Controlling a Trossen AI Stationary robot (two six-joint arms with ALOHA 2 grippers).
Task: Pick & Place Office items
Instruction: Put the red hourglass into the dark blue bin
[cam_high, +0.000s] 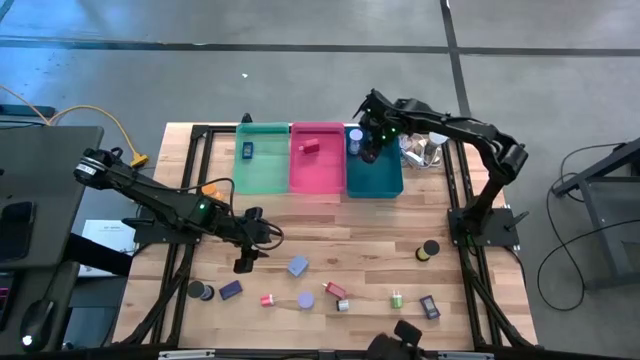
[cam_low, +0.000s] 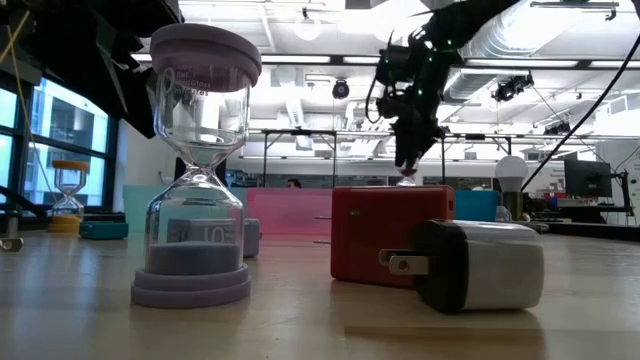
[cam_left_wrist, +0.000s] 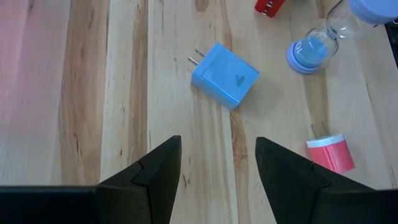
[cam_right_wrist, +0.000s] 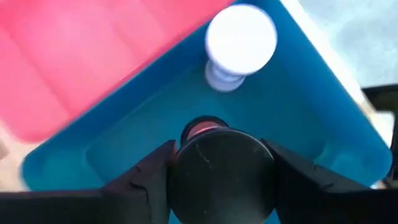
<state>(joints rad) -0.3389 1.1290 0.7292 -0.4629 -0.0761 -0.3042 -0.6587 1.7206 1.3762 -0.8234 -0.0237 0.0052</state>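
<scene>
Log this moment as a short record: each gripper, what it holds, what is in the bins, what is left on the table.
left gripper: open, empty, above the bare table near a blue charger
right gripper: over the teal bin, shut on a dark round item
teal bin contents: an hourglass
pink bin: one red item
green bin: one dark blue item
left on table: chargers, small hourglasses and rolls along the near edge

A lab or workshop: exposed ceiling ducts (cam_low: 500, 40), concrete floor (cam_high: 300, 80), workbenches.
</scene>
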